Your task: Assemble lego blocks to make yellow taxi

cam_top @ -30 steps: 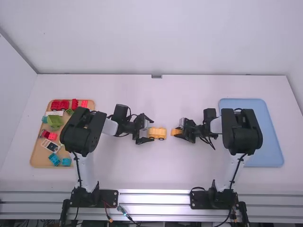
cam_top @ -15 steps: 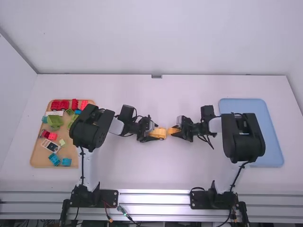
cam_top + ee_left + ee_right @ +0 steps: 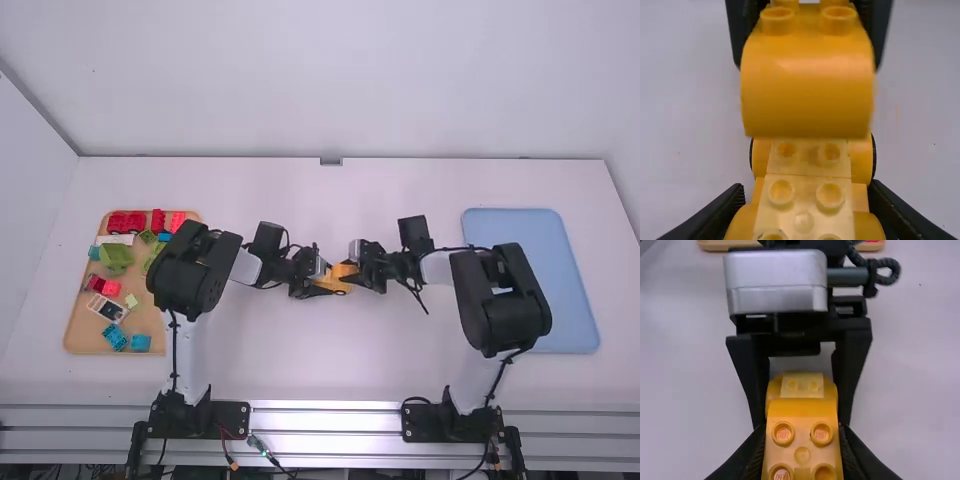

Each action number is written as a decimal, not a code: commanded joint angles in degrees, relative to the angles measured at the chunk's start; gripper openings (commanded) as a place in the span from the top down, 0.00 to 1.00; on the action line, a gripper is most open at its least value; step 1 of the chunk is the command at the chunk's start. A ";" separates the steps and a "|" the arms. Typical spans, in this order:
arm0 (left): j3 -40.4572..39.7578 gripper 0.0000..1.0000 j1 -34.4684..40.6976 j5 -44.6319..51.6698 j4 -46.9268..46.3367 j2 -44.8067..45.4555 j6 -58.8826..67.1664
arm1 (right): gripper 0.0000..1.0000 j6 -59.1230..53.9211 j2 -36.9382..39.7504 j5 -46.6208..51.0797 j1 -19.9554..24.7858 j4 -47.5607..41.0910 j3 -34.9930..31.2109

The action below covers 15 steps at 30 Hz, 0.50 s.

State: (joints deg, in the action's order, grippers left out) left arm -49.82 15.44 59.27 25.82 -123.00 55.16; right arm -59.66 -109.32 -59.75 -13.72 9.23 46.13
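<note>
In the high view, we lose part of the wooden tray (image 3: 90, 344) behind the left arm (image 3: 188, 275) and part of the blue tray (image 3: 578, 300) behind the right arm (image 3: 500, 305). In the left wrist view, the slightly blurred curved yellow block (image 3: 807, 95) hides some of the yellow car base (image 3: 802, 195) from us; the bottom edge crops that base.

The high view looks down from afar, the opposed wrist views sharing yellow blocks (image 3: 807, 95) up close
</note>
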 commanded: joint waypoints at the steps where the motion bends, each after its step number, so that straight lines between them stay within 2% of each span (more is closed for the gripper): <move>1: -0.42 0.48 0.33 -0.42 -0.22 -0.68 0.17 | 0.76 2.14 0.98 -0.15 -1.07 0.76 0.79; 15: -0.42 0.48 0.31 -0.37 0.17 -0.68 0.17 | 0.76 7.17 -4.31 -0.22 -3.45 4.96 2.75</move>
State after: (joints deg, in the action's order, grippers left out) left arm -49.82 15.44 59.05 26.22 -123.00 55.13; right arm -53.93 -113.03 -59.40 -16.88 14.15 47.83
